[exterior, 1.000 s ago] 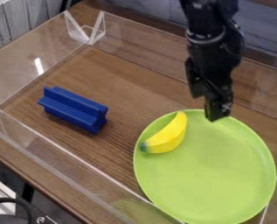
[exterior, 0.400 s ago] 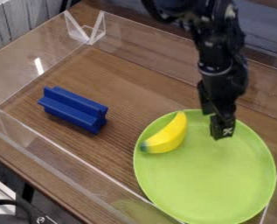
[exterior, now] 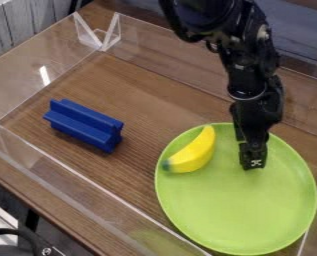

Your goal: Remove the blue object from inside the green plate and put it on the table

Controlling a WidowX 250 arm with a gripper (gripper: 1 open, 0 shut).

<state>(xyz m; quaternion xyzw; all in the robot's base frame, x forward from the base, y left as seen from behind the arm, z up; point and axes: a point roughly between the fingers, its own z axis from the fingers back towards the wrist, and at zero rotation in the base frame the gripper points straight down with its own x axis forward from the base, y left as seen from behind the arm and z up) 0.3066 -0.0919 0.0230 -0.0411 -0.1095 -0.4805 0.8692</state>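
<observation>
The blue object [exterior: 83, 124], a dark blue ridged block, lies on the wooden table [exterior: 161, 85] at the left, well apart from the green plate [exterior: 254, 215]. The plate sits at the front right. A yellow banana [exterior: 192, 151] rests across its left rim. My gripper [exterior: 253, 160] points down over the plate's upper part, just right of the banana. Its dark fingers [exterior: 252, 148] stand open with nothing between them. It is far from the blue block.
Low clear acrylic walls [exterior: 61, 180] run around the table's edges, with a clear corner bracket [exterior: 97, 30] at the back left. The black arm [exterior: 234, 50] reaches in from the top. Bare wood lies between the block and the plate.
The gripper has come down toward the plate beside the banana and shifted slightly right, with the wrist rolled. The block has stayed put, but the banana and plate have shifted slightly.
</observation>
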